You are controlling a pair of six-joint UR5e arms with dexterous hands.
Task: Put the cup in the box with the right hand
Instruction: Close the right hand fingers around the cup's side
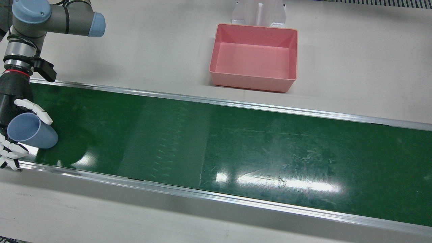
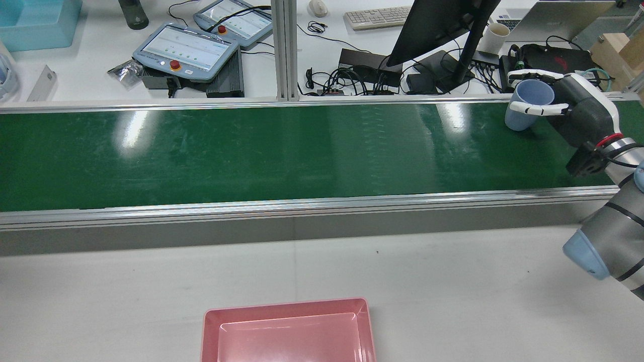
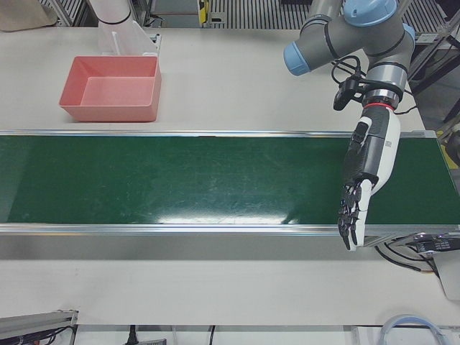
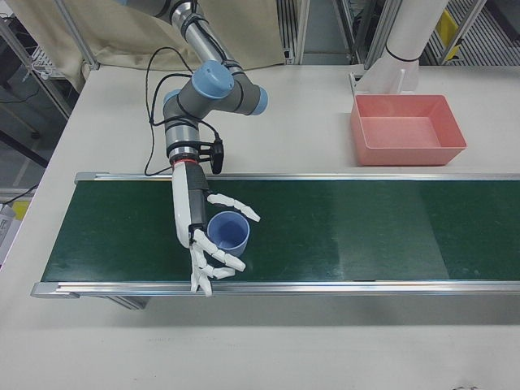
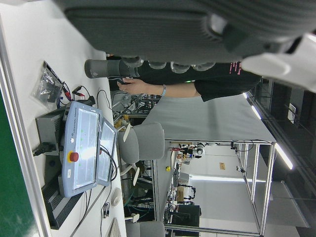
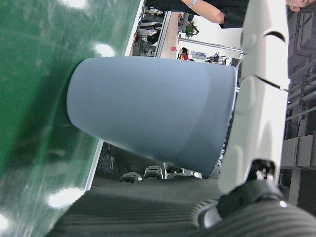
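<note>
Blue cup (image 4: 228, 233) upright on green belt (image 1: 236, 148) | right robot hand (image 4: 207, 244) closing around it | pink box (image 1: 253, 56) well apart on tabletop (image 1: 354, 57) | left robot hand (image 3: 359, 187) empty, fingers extended.

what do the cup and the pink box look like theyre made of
Cup: likely plastic, matte pale blue, thin even wall with no shine. Box: probably moulded plastic, smooth pink with a soft sheen and rounded corners.
</note>
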